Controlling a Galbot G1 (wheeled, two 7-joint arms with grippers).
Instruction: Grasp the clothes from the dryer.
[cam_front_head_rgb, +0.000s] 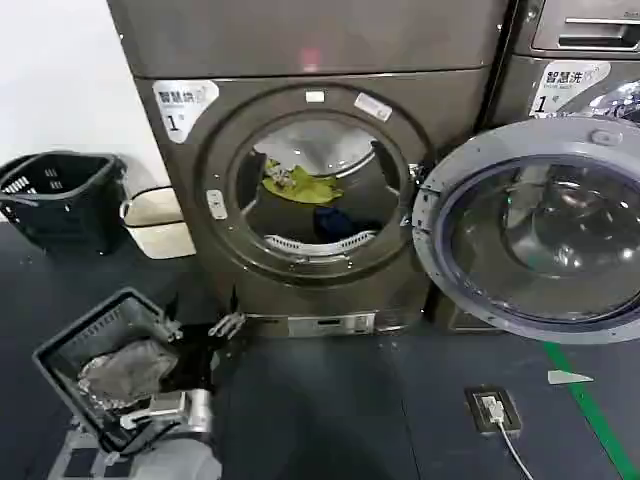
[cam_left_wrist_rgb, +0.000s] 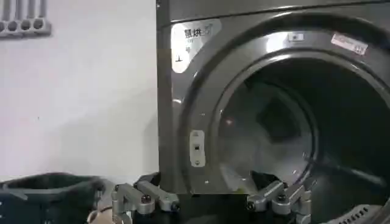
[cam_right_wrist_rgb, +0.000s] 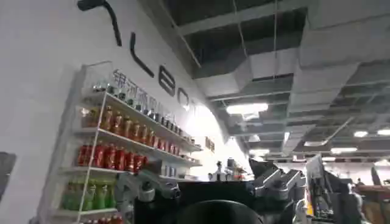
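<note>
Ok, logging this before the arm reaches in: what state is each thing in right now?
dryer: door swung open to its right.
yellow-green garment: crumpled inside the drum.
dark navy garment: lying low at the drum's front.
left gripper: open, empty, facing the porthole.
right gripper: open, empty, pointed away at shelves.
grey basket: holds pale cloth.

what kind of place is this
Likely a laundry room or laundromat mock-up: a front-loading dryer with its door open, clothes in the drum, a dark basket beside it.

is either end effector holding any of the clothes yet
No. The left end effector is open and empty before the dryer; the right end effector is open too.
</note>
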